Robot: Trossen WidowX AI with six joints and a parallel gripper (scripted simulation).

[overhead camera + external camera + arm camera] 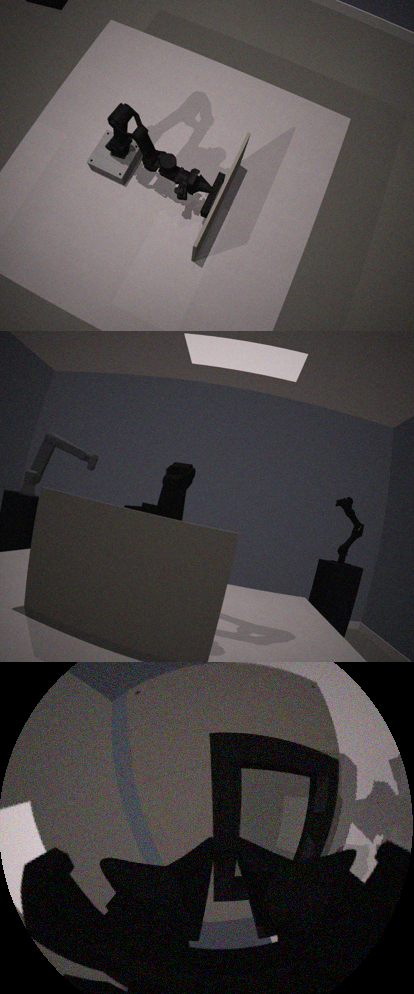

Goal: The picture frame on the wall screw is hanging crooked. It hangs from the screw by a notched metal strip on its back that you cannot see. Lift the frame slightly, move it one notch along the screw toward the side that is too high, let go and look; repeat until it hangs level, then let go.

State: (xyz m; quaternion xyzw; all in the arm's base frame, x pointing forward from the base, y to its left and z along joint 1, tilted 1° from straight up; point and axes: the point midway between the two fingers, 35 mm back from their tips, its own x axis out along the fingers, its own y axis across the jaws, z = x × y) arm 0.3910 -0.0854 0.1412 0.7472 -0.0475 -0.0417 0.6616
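Black picture frame is hanging against the near face of the upright wall panel, which is standing on the bench and running from 1 to 7 o'clock in the top view. Jaws are pinching the frame's 9 o'clock bar, wrist view, low on that bar.

Progress: grip is done; release is still pending. Lift or notch shift: not confirmable, since screw and strip are staying hidden behind the frame. Level can't be called either; wrist lens is bending the edges and the exterior camera is seeing only the panel's back. Probably a small lift and one-notch move are coming up, then letting go and checking, maybe repeating.

Pose: arm is rising from its base plate on the 9 o'clock side of the top view, folding at the elbow, and its forearm and wrist are reaching toward roughly 4 o'clock, jaws facing the panel.
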